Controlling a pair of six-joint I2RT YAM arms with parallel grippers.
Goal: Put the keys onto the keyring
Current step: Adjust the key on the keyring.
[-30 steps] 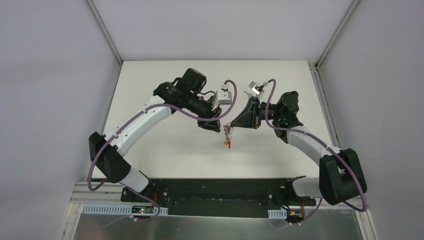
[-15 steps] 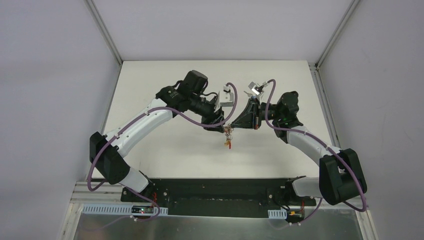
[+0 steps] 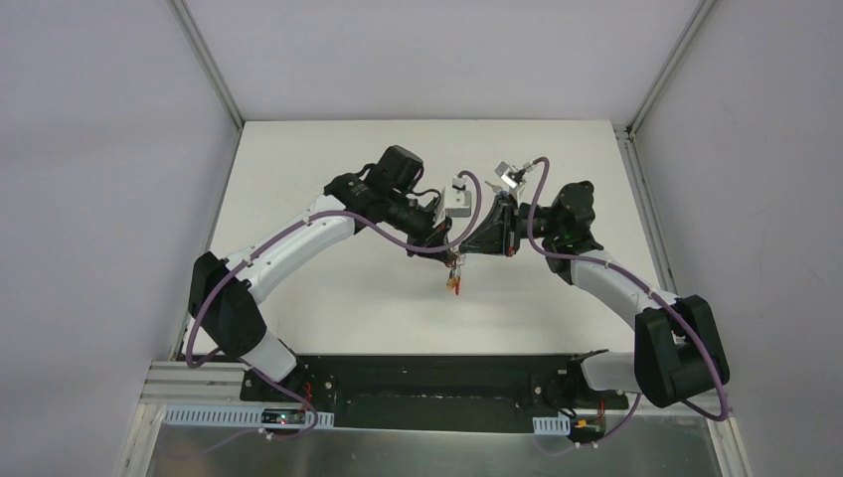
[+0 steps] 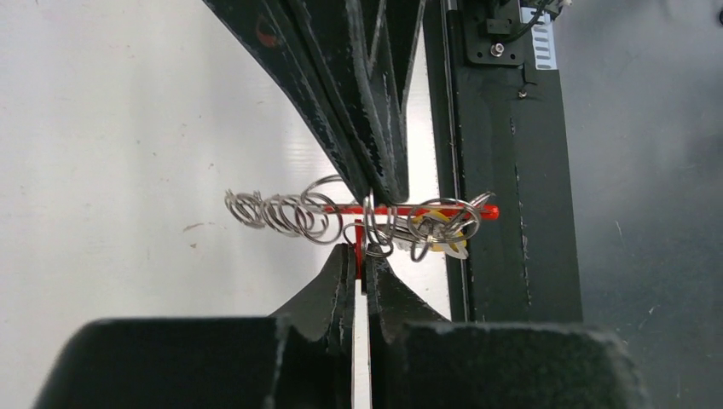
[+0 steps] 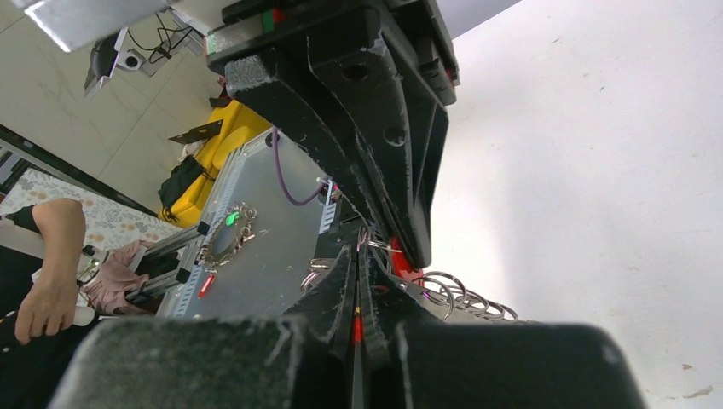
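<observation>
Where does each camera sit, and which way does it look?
Top: high behind the arms, looking down on the table; both whole arms show, meeting at the keyring.
Left wrist: on the left arm, looking along its own jaws at the keyring.
Right wrist: on the right arm, looking past its own jaws at the keyring.
Shared: both wrist views show the keyring and the other arm's jaws.
</observation>
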